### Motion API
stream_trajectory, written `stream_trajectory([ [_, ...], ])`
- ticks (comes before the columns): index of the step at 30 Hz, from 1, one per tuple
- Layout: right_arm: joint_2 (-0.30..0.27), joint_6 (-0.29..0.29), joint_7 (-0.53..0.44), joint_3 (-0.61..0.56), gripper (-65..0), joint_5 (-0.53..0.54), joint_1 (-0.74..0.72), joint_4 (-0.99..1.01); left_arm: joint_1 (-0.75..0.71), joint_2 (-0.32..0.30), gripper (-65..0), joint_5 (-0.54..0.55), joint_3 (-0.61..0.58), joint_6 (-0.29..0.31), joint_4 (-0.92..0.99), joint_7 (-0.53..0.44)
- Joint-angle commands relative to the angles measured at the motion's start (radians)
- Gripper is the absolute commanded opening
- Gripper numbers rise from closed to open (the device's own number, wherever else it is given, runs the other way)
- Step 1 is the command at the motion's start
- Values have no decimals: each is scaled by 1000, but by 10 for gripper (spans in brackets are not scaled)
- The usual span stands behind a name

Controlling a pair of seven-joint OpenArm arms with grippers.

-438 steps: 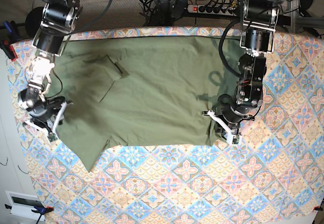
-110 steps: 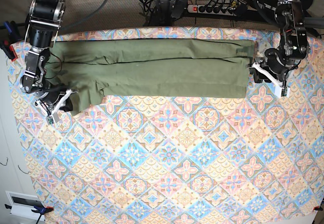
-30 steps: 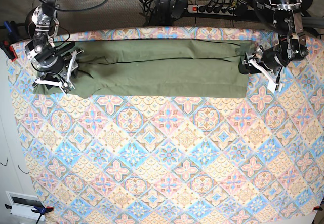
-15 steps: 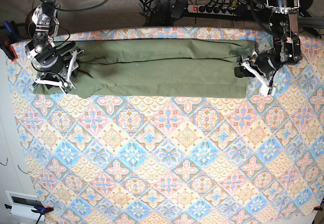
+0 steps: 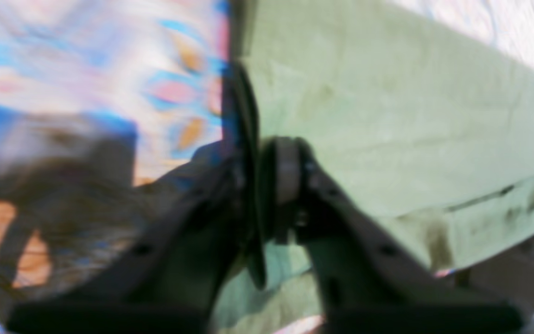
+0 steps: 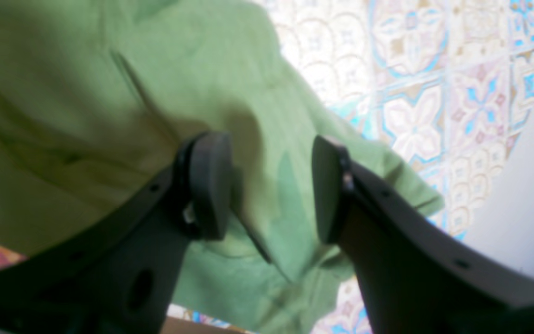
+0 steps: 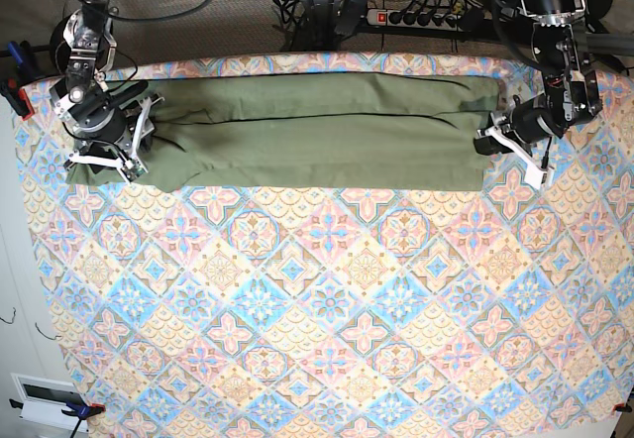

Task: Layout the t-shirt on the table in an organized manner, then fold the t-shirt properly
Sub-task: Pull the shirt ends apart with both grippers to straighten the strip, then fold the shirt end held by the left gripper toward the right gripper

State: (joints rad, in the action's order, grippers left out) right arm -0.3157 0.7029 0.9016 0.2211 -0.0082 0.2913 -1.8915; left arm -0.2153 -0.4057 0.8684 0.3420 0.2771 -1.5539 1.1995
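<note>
Base view — overhead, looking straight down on the whole worktop (image 7: pixel 327 339); wrist views — close, each sharing a t-shirt (image 7: pixel 317 131) end.

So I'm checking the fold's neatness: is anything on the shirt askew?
Mostly tidy: the t-shirt lies as a long band on the table. Its end under the right hand is rumpled and uneven, unlike the squarer opposite end.
</note>
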Motion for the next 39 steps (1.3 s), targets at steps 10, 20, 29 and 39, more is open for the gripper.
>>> stream_trajectory([
  [10,-17,-5,-16,7,-380,4,-5,-18,4,-94,-650,-1,200,0,-13,-14],
  [20,-17,-5,-16,-35,-380,6,-5,-19,-2,-146,-650,-58,259,0,-72,-40],
  [29,-17,-5,-17,-27,-380,6,-11,-19,-94,43,-650,-61,127,0,-397,-17],
  [39,-21,-5,-17,60,-380,6,-11,-19,-91,248,-650,-65,-17,0,-400,-17],
])
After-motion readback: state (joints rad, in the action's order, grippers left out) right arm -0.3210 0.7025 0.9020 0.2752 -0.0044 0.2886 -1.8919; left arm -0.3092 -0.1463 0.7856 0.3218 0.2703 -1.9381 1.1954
